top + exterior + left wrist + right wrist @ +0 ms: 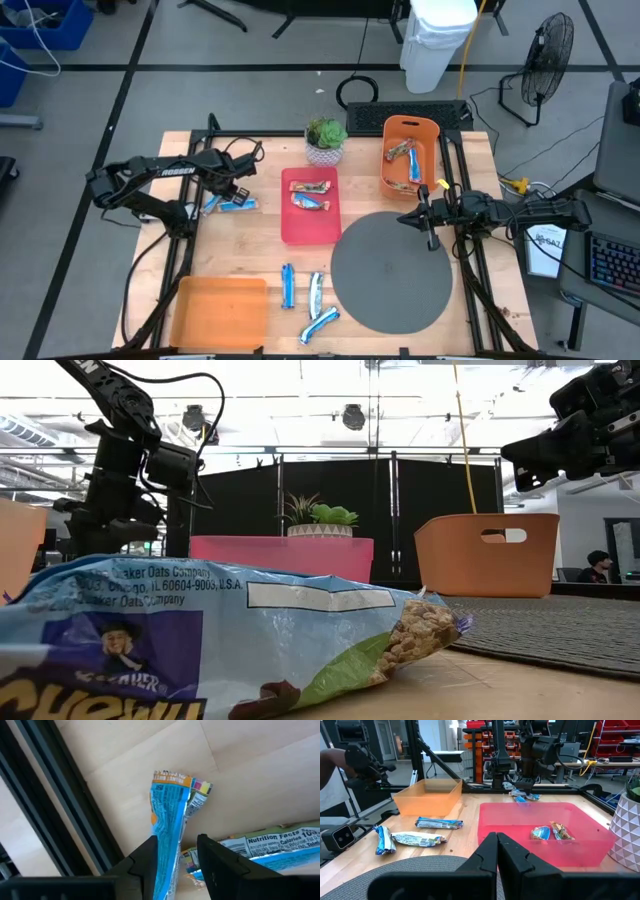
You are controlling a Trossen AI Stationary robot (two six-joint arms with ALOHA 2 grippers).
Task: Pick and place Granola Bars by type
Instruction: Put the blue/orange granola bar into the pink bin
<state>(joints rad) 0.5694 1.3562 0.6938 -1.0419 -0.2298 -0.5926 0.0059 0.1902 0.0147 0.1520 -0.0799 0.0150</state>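
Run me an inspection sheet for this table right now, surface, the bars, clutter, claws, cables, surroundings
Surface: wooden table, with a round dark mat.
Job's things: two bars in the red tray; bars in the orange bin; three blue bars loose at the front; two more under the left arm; the orange tray holds nothing.
Clutter: potted plant.
Claws: left claw open, straddling a blue bar; right claw shut, over the mat.
Cables: loose leads on the floor to the right.
Surroundings: fan, white bin, a person seated far back.
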